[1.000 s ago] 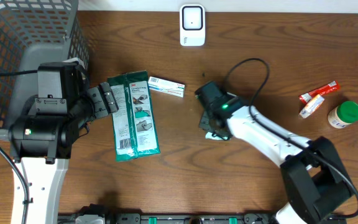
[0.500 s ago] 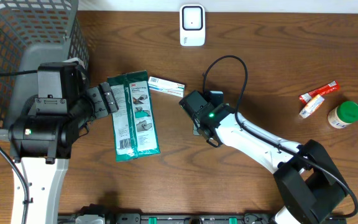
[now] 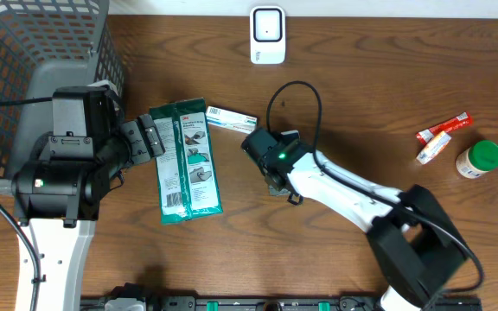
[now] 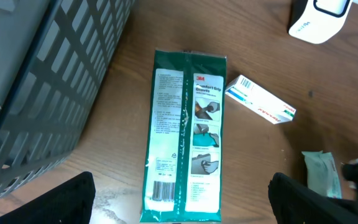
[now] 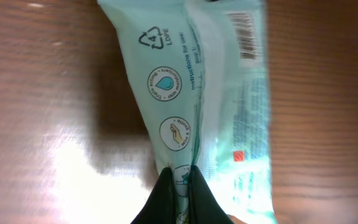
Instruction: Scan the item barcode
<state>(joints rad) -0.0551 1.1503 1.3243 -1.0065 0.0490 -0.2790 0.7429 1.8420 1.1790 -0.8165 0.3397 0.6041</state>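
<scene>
Right tool (image 5: 180, 182) pinches packet (image 5: 224, 112) seam; packet extends ahead.

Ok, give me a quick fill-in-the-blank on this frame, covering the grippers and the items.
1. The right gripper is ____ on the pale green packet.
2. The recycling triangle printed on that packet carries the number ____.
3. The left gripper, beside the green glove pack, holds nothing and is ____.
4. The small bottle on the right of the table has a ____ cap.
Missing words: shut; 4; open; green.
</scene>
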